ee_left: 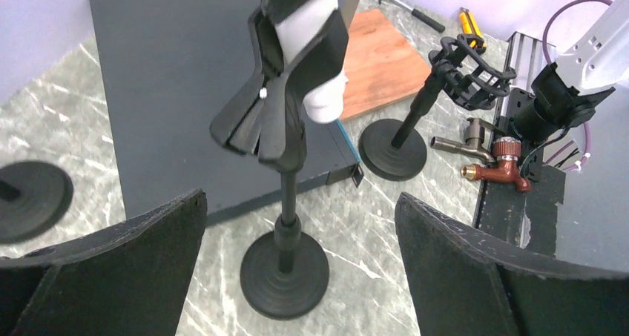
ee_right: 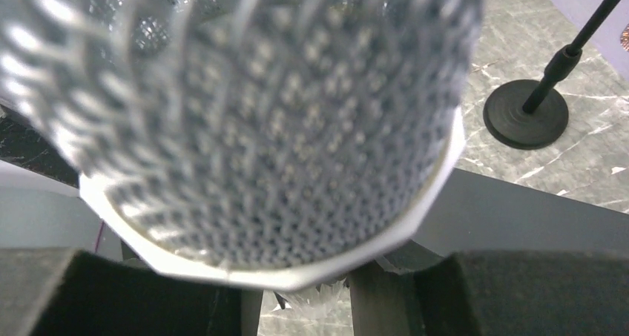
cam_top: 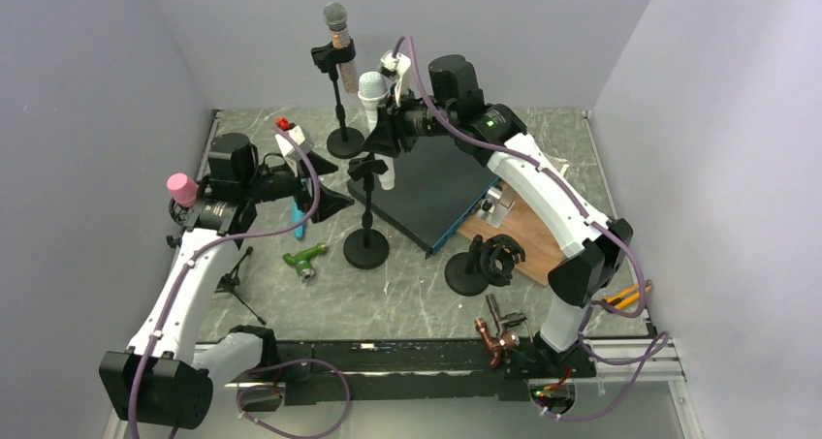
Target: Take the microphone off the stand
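Marbled grey tabletop (cam_top: pixel 417 294) sits between pale walls. On the middle stand (cam_top: pixel 365 250) the white microphone (cam_top: pixel 372 88) is upright, its lower end at the clip; whether it is seated there cannot be told. The right gripper (cam_top: pixel 386 134) pinches its body just under the mesh head. The left gripper (cam_top: pixel 328 184) has its 2 fingers spread wide, near the stand's pole without touching it.

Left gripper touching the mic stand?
Apart. Left wrist view: the left gripper is open, its fingers flanking the mic stand, with bare table visible on both sides of it.
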Motion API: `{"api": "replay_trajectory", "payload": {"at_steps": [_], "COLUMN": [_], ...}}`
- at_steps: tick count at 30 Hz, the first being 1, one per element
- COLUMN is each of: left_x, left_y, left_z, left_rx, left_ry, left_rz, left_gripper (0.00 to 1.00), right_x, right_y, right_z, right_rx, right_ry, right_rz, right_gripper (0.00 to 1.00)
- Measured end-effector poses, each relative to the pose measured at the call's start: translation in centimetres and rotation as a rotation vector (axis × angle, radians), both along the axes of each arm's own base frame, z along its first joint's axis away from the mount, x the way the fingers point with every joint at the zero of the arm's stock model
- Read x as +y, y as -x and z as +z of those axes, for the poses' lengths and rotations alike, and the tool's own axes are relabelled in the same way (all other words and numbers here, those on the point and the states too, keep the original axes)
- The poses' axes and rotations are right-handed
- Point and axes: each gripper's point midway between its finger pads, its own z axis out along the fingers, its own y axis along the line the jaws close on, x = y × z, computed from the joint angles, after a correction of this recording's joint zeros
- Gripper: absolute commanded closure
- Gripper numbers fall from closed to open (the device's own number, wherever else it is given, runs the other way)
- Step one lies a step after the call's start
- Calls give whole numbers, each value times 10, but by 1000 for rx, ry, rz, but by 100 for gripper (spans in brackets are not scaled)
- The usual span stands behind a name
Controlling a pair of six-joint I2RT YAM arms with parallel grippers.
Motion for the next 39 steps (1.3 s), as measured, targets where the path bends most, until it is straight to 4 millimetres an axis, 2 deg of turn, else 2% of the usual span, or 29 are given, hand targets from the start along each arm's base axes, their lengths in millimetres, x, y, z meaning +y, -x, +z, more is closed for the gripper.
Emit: {"api": "replay_trajectory", "payload": {"at_steps": [8,13,17,31,32,33,34,35,39], "left_x": [-10,-14,-18,-30,-31,-31,-31,-31,-30], "left_y": [-11,-29,-37,-32,-32,-32,-32,-31,-30], "left_z": [16,5,-3,1,0,0,-1,-2,-4], "left_rx": [-127,-119,-102,-130,-125,-122,-118,-112,-88], "left_ry": [25,11,11,29,29,29,29,29,19], "left_rz": [-53,-77,-97,-157,-159,-160,-160,-160,-144], "left_gripper": [1,1,1,2,6,17,49,63,98], "right_x": [3,4,4,8,9,9,10,10,11], "right_y": [6,7,7,13,13,14,15,15,17], "right_z": [0,0,0,-1,0,0,0,-1,-2], "right_rx": [16,22,23,23,22,22,22,23,30], "right_ry": [-7,-9,-9,-8,-9,-9,-8,-8,-3], "right_rz": [26,32,32,46,47,49,50,52,46], "right_gripper": [100,100,100,100,100,100,100,100,100]}}
